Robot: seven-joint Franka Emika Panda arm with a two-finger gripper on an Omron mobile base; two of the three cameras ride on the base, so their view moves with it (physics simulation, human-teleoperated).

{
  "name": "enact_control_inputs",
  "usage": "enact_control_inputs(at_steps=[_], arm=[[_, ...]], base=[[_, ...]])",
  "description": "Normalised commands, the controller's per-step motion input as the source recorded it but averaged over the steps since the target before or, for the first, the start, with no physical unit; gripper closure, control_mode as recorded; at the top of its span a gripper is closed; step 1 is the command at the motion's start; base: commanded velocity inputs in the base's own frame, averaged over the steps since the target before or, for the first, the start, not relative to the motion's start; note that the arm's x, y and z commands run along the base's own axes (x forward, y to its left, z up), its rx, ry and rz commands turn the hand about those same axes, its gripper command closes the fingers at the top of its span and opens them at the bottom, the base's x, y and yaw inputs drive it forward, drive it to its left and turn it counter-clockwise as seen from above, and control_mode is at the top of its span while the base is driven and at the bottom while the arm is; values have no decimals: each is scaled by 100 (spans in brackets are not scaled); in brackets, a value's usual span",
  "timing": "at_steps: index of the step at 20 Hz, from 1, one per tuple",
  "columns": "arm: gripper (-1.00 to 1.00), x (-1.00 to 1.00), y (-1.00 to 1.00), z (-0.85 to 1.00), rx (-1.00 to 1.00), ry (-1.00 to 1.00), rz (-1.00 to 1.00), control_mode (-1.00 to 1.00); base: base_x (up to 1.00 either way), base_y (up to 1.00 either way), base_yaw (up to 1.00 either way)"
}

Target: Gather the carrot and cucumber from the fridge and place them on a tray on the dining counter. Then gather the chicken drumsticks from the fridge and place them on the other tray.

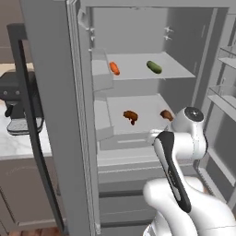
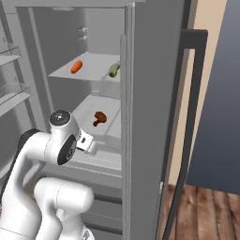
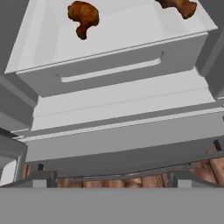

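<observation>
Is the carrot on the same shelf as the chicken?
No, the carrot lies on the upper shelf beside the cucumber; the chicken sits below.

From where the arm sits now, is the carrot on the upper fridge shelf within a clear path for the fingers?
Probably yes. The fridge stands open and the carrot lies alone near the left of the upper shelf, apart from the cucumber. The hand is lower, looking at the drumsticks' shelf, so it must rise first.

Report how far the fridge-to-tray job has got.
Done: only the fridge stands open. The carrot and cucumber lie on the upper shelf, both chicken drumsticks on the shelf below. In hand: nothing; the open gripper faces the lower shelf. Left: every pick and both tray placements.
</observation>
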Motion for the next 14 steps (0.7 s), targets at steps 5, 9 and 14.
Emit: enact_control_inputs(at_steps=[5, 9, 14], arm=[[-100, 0, 0, 0, 0, 0, 0, 100], [-100, 0, 0, 0, 0, 0, 0, 100], [-100, 1, 14, 3, -7, -6, 0, -100]], base=[[35, 17, 3], [11, 15, 0], [0, 2, 0]])
